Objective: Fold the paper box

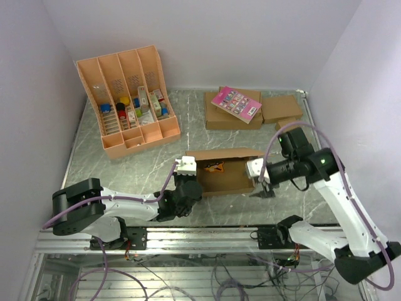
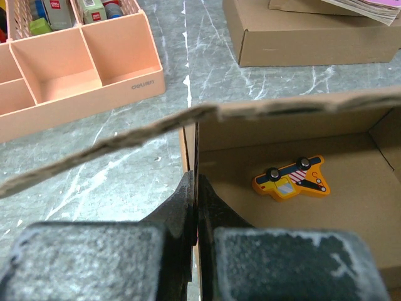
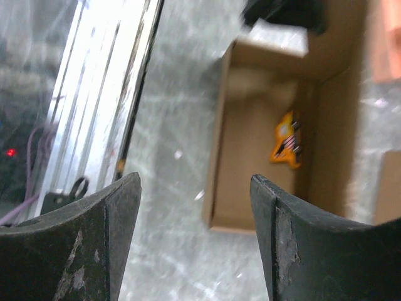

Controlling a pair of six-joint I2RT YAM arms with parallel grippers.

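Note:
The paper box [image 1: 230, 180] lies open in the middle of the table, its long lid flap [image 1: 222, 154] standing up along the far side. A small orange toy car [image 1: 215, 167] rests on the floor inside it. My left gripper [image 1: 190, 179] is shut on the box's left side wall. In the left wrist view its fingers [image 2: 188, 200] pinch that thin wall edge-on, with the box floor [image 2: 351, 213] and toy [image 2: 291, 179] to the right. My right gripper [image 1: 262, 190] hovers at the box's right end, open and empty. The right wrist view shows the box [image 3: 250, 163] beyond the right gripper [image 3: 194, 179].
An orange-tan compartment tray [image 1: 128, 135] with small items stands at the back left. Flat brown boxes [image 1: 219, 116] sit at the back right, one under a pink booklet [image 1: 236, 103]. A metal rail [image 1: 188, 238] runs along the near table edge.

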